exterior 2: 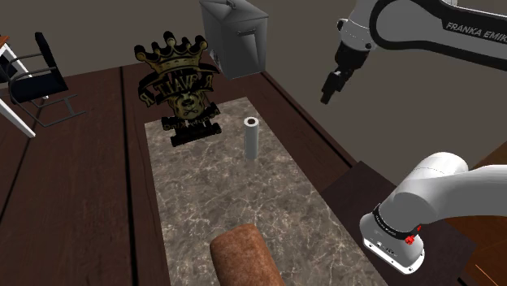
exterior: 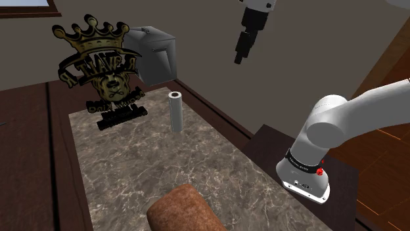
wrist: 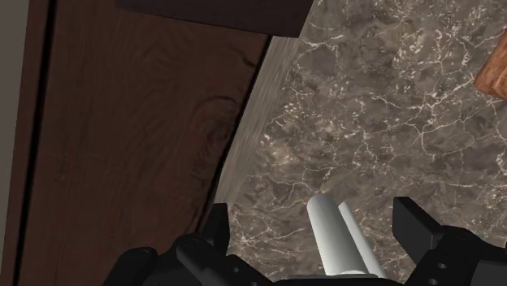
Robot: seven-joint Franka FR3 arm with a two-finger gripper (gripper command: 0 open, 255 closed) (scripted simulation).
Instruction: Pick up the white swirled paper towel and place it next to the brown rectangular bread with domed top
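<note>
Progress: nothing done yet. The paper towel roll (exterior: 175,111) sits untouched, so pick and place are both left.
Gripper: the gripper (exterior: 242,52) hangs high above the table's far part, fingers wide apart, holding nothing.
Roll location: on the marble tabletop (exterior: 131,157) toward its far end, near the crowned black-and-gold ornament (exterior: 105,69), well apart from the bread.
Roll axis: long axis vertical. It stands upright on one end with the hollow core facing up.
Bread: the brown loaf (exterior: 184,210) lies at the tabletop's near end.
Wrist view: the roll sits between the fingers in line of sight, with no contact.
Left: descend, clasp the roll, lift, carry it to the loaf and set it beside it.
</note>
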